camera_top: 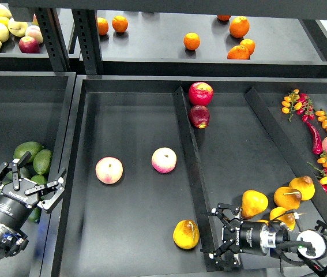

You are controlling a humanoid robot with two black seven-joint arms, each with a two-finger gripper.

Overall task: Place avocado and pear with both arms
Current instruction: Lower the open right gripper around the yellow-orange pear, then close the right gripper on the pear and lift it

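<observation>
The pear, yellow-orange with a reddish-brown blotch, lies at the front of the middle tray's left compartment, close to the divider. My right gripper is open and empty. It points left, just right of the divider and level with the pear. My left gripper is open and empty, hovering over the avocado pile in the left bin. A dark green avocado shows only partly under the gripper. Two lighter avocados lie behind it.
Several other pears lie behind my right gripper. Two peaches sit in the left compartment, and two red apples lie at the back. Chillies and small tomatoes fill the right bin. Oranges are on the shelf.
</observation>
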